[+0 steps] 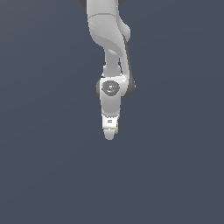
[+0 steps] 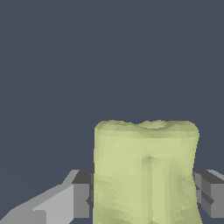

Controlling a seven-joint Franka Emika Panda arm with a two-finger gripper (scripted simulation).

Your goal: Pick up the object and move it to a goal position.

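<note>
Wrist view: the pale yellow-green object (image 2: 145, 173) sits between the two fingers (image 2: 81, 199), whose dark pads press its opposite sides. Exterior view: the white arm (image 1: 109, 39) points downward, the gripper (image 1: 110, 133) closed on the object (image 1: 117, 128), only a yellow sliver showing at its tip.

Exterior view looks from well back and above onto the white arm (image 1: 109, 52), which reaches toward the camera; the gripper (image 1: 110, 131) sits near frame centre against plain dark ground. Wrist view looks out along the gripper fingers (image 2: 81, 199), very close. Both views share the pale yellow-green object (image 2: 144, 170), which fills the wrist view's foreground and shows as a sliver (image 1: 117, 128) beside the gripper in the exterior view.
</note>
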